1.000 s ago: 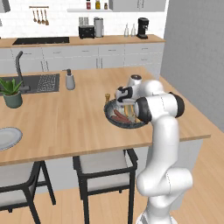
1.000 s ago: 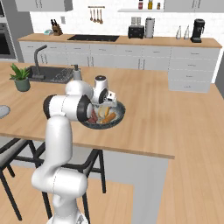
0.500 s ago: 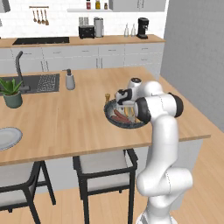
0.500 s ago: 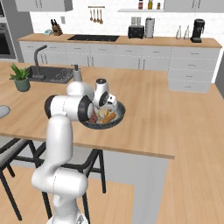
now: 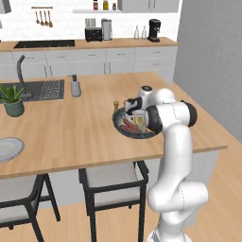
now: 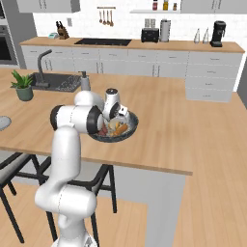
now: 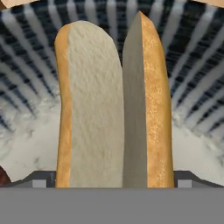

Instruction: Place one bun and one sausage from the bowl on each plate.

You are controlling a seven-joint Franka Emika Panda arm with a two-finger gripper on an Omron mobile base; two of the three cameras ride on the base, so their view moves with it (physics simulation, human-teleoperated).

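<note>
Over the wooden island counter (image 5: pixel 71 137) in the left base view, the gripper (image 5: pixel 133 105) has sunk a little deeper into the wide dark speckled bowl (image 5: pixel 133 127). From the right base view, it hangs low above the food, nothing lifted. Through the hand view, the split golden bun (image 7: pixel 111 105) lies lengthwise between wide-spread fingers, ready for closing.

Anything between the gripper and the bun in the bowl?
Nothing visible. In the hand view the split bun lies right ahead of the open gripper, inside the dark bowl, nothing over it.
</note>
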